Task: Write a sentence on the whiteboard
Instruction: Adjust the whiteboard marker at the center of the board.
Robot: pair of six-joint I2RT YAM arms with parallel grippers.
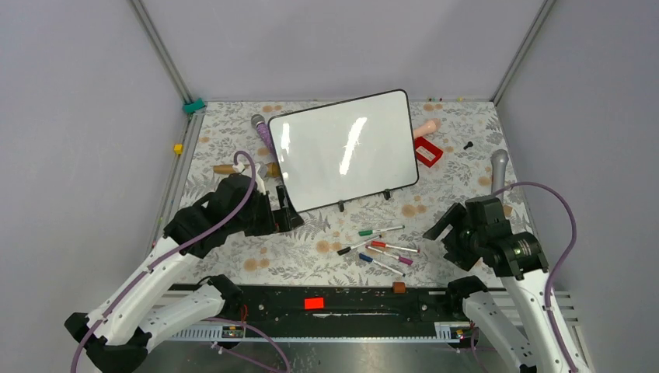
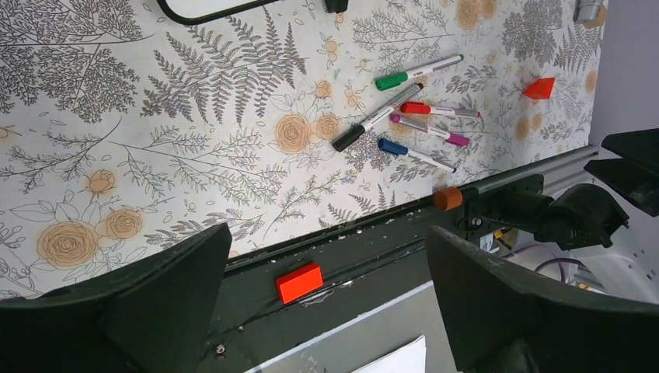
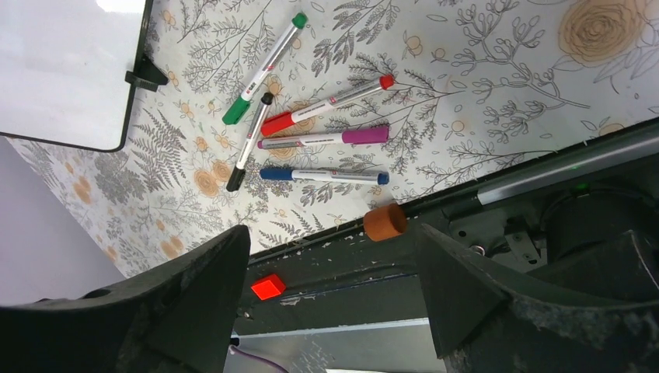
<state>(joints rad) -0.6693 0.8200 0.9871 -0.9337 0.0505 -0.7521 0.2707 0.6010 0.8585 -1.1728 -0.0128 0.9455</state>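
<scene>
The whiteboard [image 1: 342, 151] stands tilted at the back middle of the floral table, its face blank apart from glare; the sentence is not in view. Its rim also shows in the left wrist view [image 2: 210, 9] and in the right wrist view [image 3: 62, 70]. My left gripper [image 1: 281, 214] hangs open by the board's lower left corner, nothing between its fingers [image 2: 326, 287]. My right gripper [image 1: 440, 230] is open and empty too [image 3: 330, 295], just right of several loose markers: green [image 1: 381, 231], black [image 1: 353, 247], red [image 1: 392, 246], magenta [image 1: 395, 256], blue [image 1: 381, 264].
A purple microphone [image 1: 262, 128] lies left of the board, a grey one [image 1: 498, 167] at the right. A red box [image 1: 427, 152] and a pink item [image 1: 426, 128] sit behind the board's right edge. On the near black rail rest a red block [image 1: 313, 303] and a brown cylinder [image 1: 399, 287].
</scene>
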